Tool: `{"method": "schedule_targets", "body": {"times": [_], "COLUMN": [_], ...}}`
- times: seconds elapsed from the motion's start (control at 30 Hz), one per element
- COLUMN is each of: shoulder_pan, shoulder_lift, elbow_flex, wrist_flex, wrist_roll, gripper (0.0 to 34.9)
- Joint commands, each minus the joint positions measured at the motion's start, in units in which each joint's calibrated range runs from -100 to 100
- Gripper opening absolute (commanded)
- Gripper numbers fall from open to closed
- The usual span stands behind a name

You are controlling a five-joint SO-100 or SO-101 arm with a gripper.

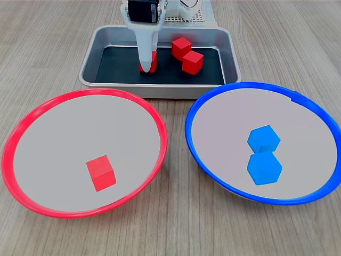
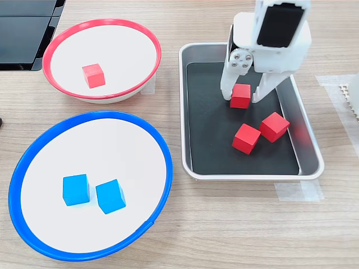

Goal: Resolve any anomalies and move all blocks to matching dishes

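Both blue blocks lie in the blue-rimmed dish and one red block in the red-rimmed dish. My gripper straddles a third red block at the tray's 12 o'clock (whether clenched, I cannot tell); two more red blocks wait toward 5 o'clock.

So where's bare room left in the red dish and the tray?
Red dish: bare all round its single block. Tray: its end nearest the dishes in the first exterior view is free; the tool and three red blocks crowd the rest.
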State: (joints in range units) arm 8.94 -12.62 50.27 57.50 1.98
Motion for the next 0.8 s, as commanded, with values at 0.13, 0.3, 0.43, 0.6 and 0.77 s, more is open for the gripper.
{"method": "schedule_targets", "body": {"times": [0.13, 0.3, 0.43, 0.6, 0.77], "shoulder_pan": [-0.5, -1.1, -0.5, 1.1, 2.9], "shoulder_lift": [-0.9, 3.4, 12.8, 26.2, 33.9], "elbow_flex": [-11.0, -32.2, -46.0, -57.7, -63.0], "wrist_flex": [4.4, 7.7, 5.5, 0.6, -3.6], "wrist_roll": [1.4, 1.6, 1.1, 1.3, 3.7], "gripper": [0.2, 0.2, 0.2, 0.2, 0.8]}}
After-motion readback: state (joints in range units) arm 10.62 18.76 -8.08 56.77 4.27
